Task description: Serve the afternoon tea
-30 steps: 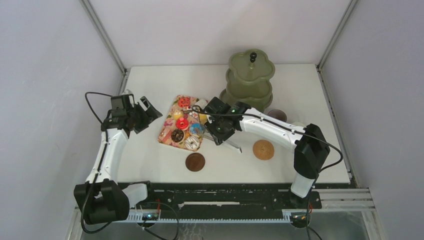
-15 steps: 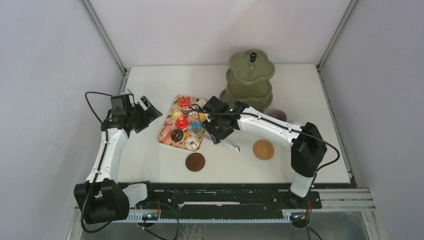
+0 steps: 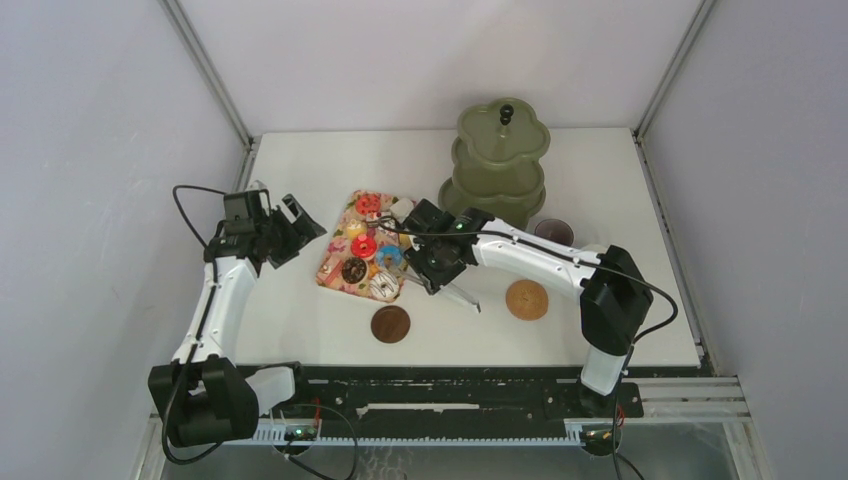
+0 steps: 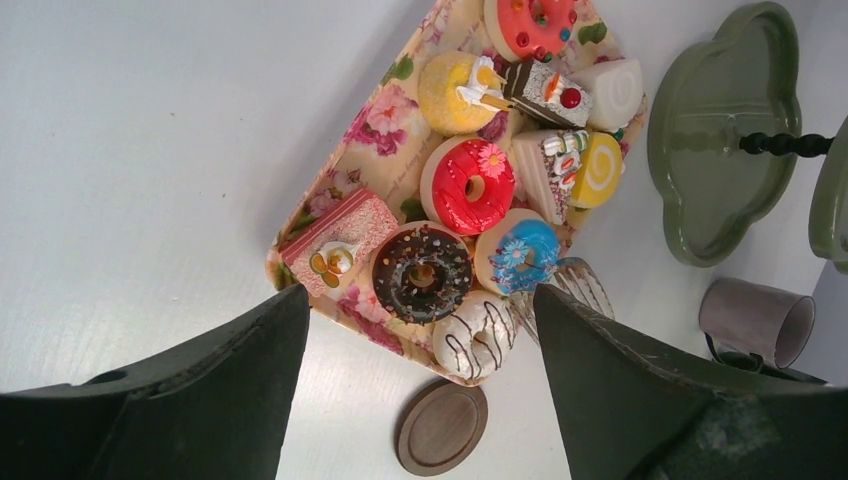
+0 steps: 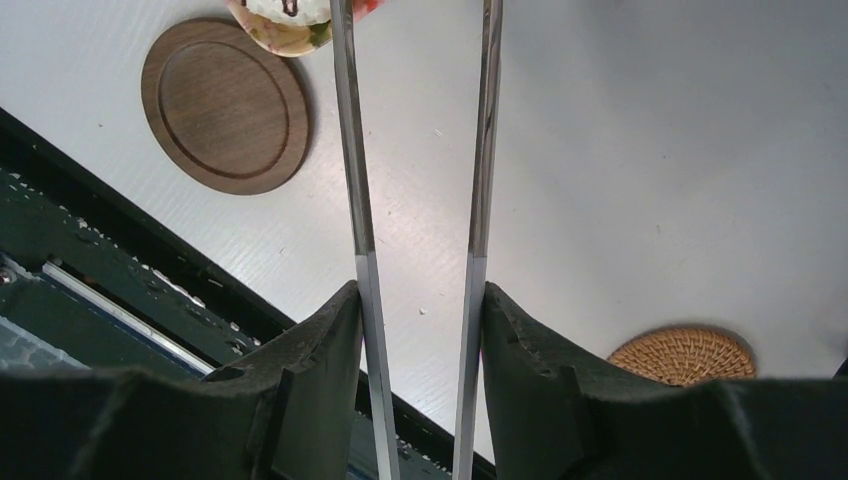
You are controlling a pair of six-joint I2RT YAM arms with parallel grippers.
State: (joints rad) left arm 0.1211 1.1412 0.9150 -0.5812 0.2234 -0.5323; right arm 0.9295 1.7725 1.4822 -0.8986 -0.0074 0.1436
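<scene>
Our right hand (image 5: 420, 292), gripping the tongs (image 5: 352, 150), has edged left toward the pastries (image 4: 466, 185) on the tray (image 4: 385, 110) between our hands; a first pick seems close. Our left hand (image 4: 418, 300) hangs wide, empty.

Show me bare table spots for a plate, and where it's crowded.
Free: the far-left corner behind the floral tray and left of the green tiered stand; the far-right strip beside the stand; the near patch between the left arm and the wooden coaster. Crowded: the middle, where the right gripper holds tongs beside the tray.
</scene>
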